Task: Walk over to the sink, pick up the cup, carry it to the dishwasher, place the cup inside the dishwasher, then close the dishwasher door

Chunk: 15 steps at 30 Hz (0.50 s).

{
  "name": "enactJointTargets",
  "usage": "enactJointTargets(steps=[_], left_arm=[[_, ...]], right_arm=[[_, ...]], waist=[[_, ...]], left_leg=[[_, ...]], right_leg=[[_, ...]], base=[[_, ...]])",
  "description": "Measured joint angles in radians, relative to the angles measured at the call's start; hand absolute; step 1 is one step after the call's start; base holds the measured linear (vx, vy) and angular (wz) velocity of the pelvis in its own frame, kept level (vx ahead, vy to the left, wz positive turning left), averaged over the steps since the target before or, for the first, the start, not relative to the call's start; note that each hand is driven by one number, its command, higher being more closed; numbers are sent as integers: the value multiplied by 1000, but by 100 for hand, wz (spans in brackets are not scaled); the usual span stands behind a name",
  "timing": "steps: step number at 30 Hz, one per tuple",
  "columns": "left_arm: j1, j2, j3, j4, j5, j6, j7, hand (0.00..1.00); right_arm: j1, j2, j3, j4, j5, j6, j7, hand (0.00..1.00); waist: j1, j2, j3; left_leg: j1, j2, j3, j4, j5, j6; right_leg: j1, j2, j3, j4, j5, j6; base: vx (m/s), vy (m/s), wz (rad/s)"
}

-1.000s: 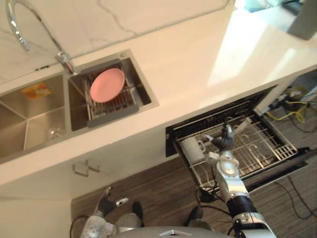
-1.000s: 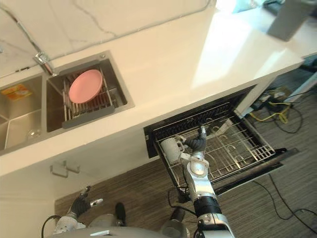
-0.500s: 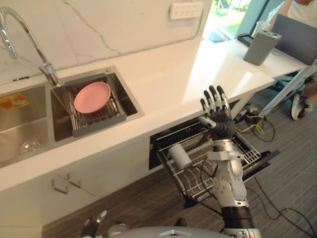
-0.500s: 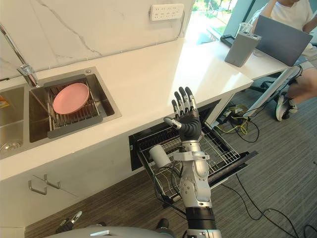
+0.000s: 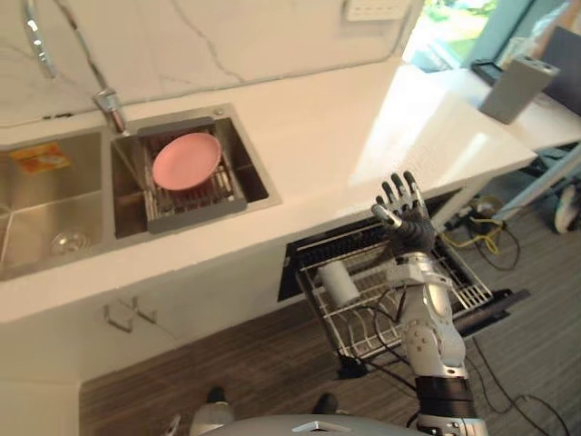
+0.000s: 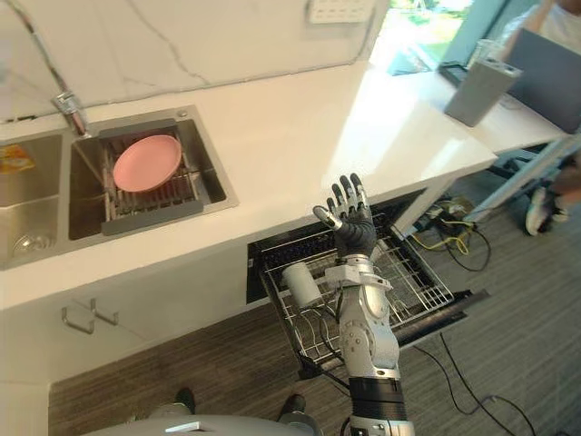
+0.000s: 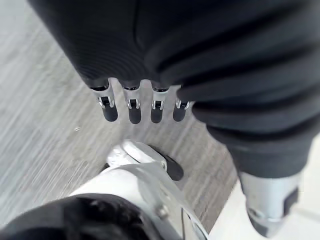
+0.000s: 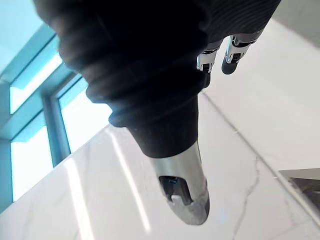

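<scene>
Dishwasher rack: cup apart from right fingers

A white bench runs along a veined marble wall with a socket strip. Below lies a wood-grain floor. Daylight from a window brightens the bench's far end.

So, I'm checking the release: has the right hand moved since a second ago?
Yes. The right hand was down in the dishwasher rack beside the cup; now it is raised above the rack, open.
</scene>
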State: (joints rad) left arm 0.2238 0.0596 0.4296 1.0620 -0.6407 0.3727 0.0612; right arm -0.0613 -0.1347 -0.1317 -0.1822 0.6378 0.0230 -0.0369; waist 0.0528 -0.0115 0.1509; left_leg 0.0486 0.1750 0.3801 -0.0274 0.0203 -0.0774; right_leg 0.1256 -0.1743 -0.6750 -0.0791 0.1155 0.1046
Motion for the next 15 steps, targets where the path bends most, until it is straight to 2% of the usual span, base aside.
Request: enactJointTargets(steps=[1,3,5,7,9,10,12,13,14,15], left_arm=[[0,0,22,14,-17,7,-1,0],[9,-10,56,18,9,12,-9,0],[22,-22,84,17,96,19,-28,0],[24,-26,98,16,115,20,-35,0],[25,-28,98,15,135,21,-47,0],[26,-25,96,15,137,20,-55,0],[22,-17,78,15,169,18,-59,0],[19,-11,68,16,193,18,-60,0],[15,-8,66,17,206,18,-60,0],[13,0,53,18,214,18,-60,0]], right_arm=[[-1,-9,-19,1,-10,3,-20,0],[-15,-25,-33,11,-18,3,-41,0],[-49,-19,-35,12,-18,1,-57,0],[-68,-16,-37,13,-23,0,-75,0],[-64,-1,-43,13,-41,-3,-106,0],[-59,9,-51,13,-50,-9,-129,0],[-52,8,-56,14,-56,-27,-159,0],[-40,8,-65,14,-57,-37,-172,0],[-34,8,-69,14,-58,-43,-179,0],[-25,8,-73,19,-65,-52,-198,0]], waist=[[-4,7,7],[11,12,13],[9,8,12],[6,9,14],[2,4,17],[2,0,17],[-1,-9,19],[-3,-21,14],[-4,-22,13],[-4,-29,11]], left_leg=[[-15,25,69,49,3,9],[-30,16,65,80,0,14],[-24,-28,19,40,28,18],[12,-64,1,-38,70,26],[21,-90,-21,-58,69,33],[21,-109,-28,-58,52,40],[16,-140,-45,-58,48,52],[2,-160,-57,-59,44,62],[0,-170,-58,-59,42,66],[-5,-188,-67,-58,36,75]], right_leg=[[25,-15,-52,14,-10,13],[43,-39,-75,39,-21,28],[56,-73,-75,57,-35,47],[69,-92,-84,64,-36,56],[90,-115,-108,79,-43,69],[87,-143,-110,115,-67,82],[71,-196,-121,191,-112,84],[49,-234,-125,249,-143,68],[41,-252,-128,278,-157,48],[25,-282,-130,331,-184,-20]], base=[[81,82,147],[68,125,94],[83,149,64],[70,102,43],[21,136,38],[-2,118,33],[50,134,37],[87,154,46],[96,114,44],[126,95,39]])
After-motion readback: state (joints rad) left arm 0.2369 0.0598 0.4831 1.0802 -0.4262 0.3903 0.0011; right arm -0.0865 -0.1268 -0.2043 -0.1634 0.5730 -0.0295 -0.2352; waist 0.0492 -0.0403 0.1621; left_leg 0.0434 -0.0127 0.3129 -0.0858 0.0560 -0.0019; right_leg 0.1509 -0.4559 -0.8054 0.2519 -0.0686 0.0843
